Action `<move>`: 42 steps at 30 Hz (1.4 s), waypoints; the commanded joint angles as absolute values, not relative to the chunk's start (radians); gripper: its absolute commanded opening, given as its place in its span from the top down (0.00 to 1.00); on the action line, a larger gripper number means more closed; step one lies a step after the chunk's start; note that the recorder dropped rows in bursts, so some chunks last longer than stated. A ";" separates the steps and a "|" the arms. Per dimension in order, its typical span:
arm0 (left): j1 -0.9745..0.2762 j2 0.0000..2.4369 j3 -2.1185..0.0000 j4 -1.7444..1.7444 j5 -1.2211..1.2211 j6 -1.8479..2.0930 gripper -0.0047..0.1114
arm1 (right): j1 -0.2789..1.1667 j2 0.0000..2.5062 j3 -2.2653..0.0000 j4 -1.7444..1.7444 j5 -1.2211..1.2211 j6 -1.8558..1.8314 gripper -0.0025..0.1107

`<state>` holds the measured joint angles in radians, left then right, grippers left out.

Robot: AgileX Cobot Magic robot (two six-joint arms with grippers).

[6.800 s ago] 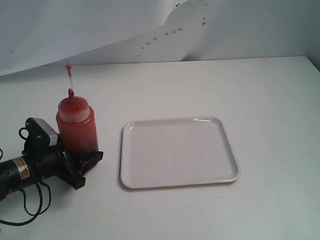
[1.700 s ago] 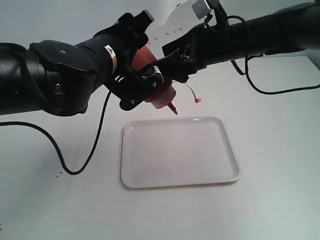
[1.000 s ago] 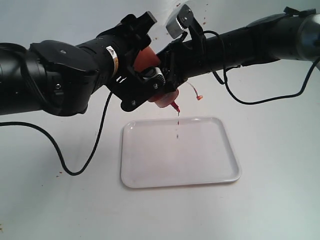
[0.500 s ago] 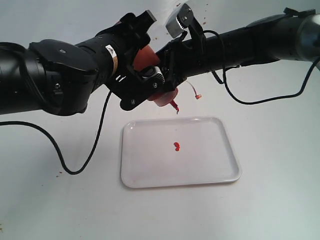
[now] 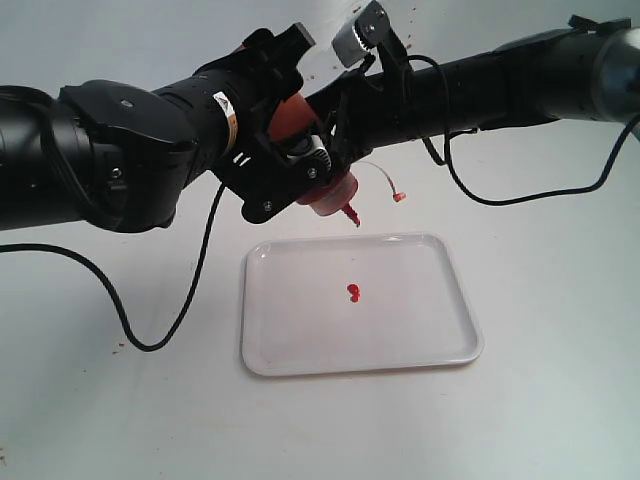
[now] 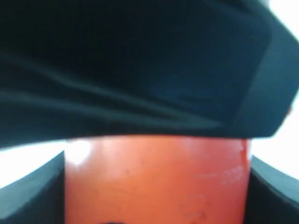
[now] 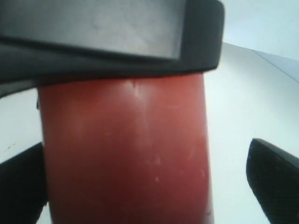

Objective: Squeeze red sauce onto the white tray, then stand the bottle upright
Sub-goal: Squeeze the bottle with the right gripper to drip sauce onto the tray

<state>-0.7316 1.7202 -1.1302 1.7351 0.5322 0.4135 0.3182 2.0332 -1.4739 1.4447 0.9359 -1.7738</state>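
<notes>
The bottle (image 5: 328,194) hangs tipped nozzle-down over the far edge of the white tray (image 5: 420,335). My left gripper (image 5: 295,140) is shut on its body, and in the left wrist view the red bottle (image 6: 154,182) fills the gap between both fingers (image 6: 32,196). My right gripper (image 5: 345,118) reaches in from the right around the same bottle (image 7: 126,154). One of its fingers (image 7: 273,177) stands apart from the bottle wall, so it is open. A small blob of red sauce (image 5: 354,292) lies near the tray's middle.
The bottle's cap (image 5: 401,198) dangles on a thin tether right of the nozzle. A black cable (image 5: 160,330) loops over the table left of the tray. Dark red specks (image 5: 408,40) mark the white back wall.
The falling thread of sauce has ended as a blob on the tray. The right gripper has loosened off the bottle and risen a little. The left arm and bottle have moved up and across.
</notes>
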 commanded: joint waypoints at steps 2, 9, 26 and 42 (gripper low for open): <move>-0.737 1.712 -1.143 1.744 0.553 0.402 0.96 | 0.319 2.032 -1.480 1.458 0.963 -1.773 0.05; -0.737 1.712 -1.143 1.744 0.553 0.402 0.96 | 0.319 2.032 -1.480 1.438 0.978 -1.773 0.23; -0.737 1.712 -1.143 1.744 0.553 0.402 0.96 | 0.319 2.032 -1.480 1.443 1.047 -1.805 0.96; -0.737 1.712 -1.143 1.744 0.553 0.402 0.96 | 0.319 2.032 -1.480 1.484 1.058 -1.802 0.11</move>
